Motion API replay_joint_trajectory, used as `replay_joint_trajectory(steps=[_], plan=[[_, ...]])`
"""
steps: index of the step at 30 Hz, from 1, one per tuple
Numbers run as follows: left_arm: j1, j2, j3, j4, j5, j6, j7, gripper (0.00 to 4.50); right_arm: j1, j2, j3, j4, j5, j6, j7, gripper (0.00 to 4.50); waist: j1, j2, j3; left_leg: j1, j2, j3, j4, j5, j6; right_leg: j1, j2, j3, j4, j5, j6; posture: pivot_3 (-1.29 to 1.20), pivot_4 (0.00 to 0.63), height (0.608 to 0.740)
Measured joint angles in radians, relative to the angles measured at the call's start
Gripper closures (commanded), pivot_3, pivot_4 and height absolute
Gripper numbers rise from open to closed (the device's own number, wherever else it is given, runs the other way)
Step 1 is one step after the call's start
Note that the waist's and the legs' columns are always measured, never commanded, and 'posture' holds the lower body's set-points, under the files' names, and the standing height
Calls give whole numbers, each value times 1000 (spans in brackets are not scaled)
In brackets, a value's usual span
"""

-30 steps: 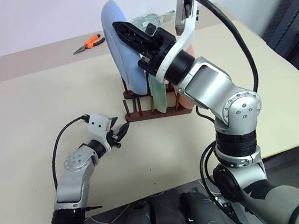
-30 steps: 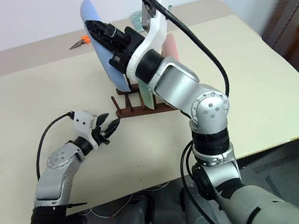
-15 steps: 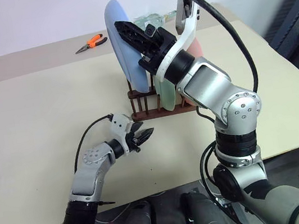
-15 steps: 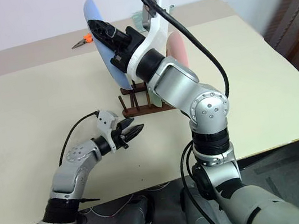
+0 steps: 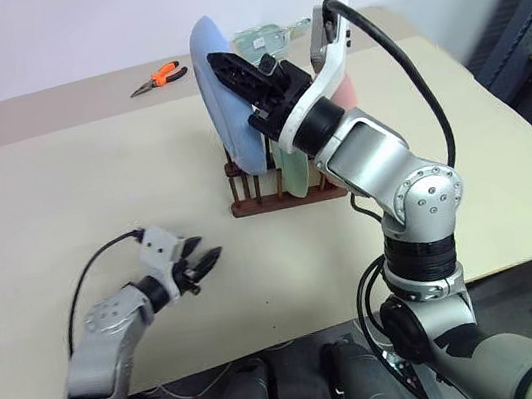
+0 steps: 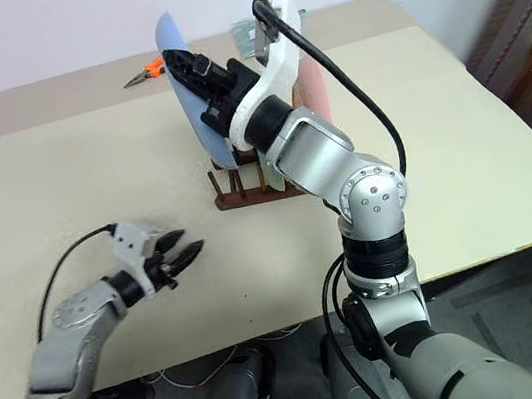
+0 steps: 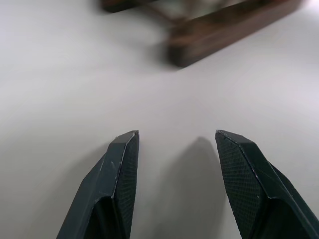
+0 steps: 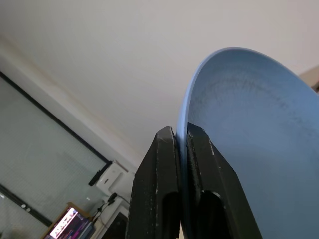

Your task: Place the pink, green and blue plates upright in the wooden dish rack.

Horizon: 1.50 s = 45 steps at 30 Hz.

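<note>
Head cams look down over both arms at the surface [image 5: 62,191]; wrist cams sit close behind their jaws, the left showing the rack [image 7: 234,30], the right the blue plate [image 8: 249,124].

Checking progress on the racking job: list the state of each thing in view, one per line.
Blue plate: upright above the rack, rim pinched by the right gripper.
Green plate: upright in the rack.
Pink plate: upright in the rack.
Rack: standing on the table.
Right gripper: shut on the blue plate.
Left gripper: open, empty.
Pliers: lying on the table.
</note>
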Motion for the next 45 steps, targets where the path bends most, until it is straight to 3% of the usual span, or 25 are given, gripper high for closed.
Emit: replay_joint_trajectory(steps=[28,31,37,45], plan=[[-14,-24,-53,-24,19,-17,45,2010,-3,58,-47,60,2,-63,-192,4478,-3,0,0,0,0,0,-1,0,0,0,0,0,-1,0,0,0,150,740],[-14,-26,-55,-24,20,-18,45,2010,-3,53,-45,61,-2,-59,-193,3559,-3,0,0,0,0,0,0,0,0,0,0,0,-1,0,0,0,150,740],[-12,-28,-56,-24,22,-23,45,2010,-16,33,-44,78,-37,-51,-167,687,-3,0,0,0,0,0,-1,0,0,0,0,0,-1,0,0,0,150,740],[-7,-44,-76,-22,28,-27,46,2010,-81,-29,-42,78,-76,-29,-24,687,-3,0,0,0,0,0,-1,0,0,0,0,0,-1,0,0,0,150,740]])
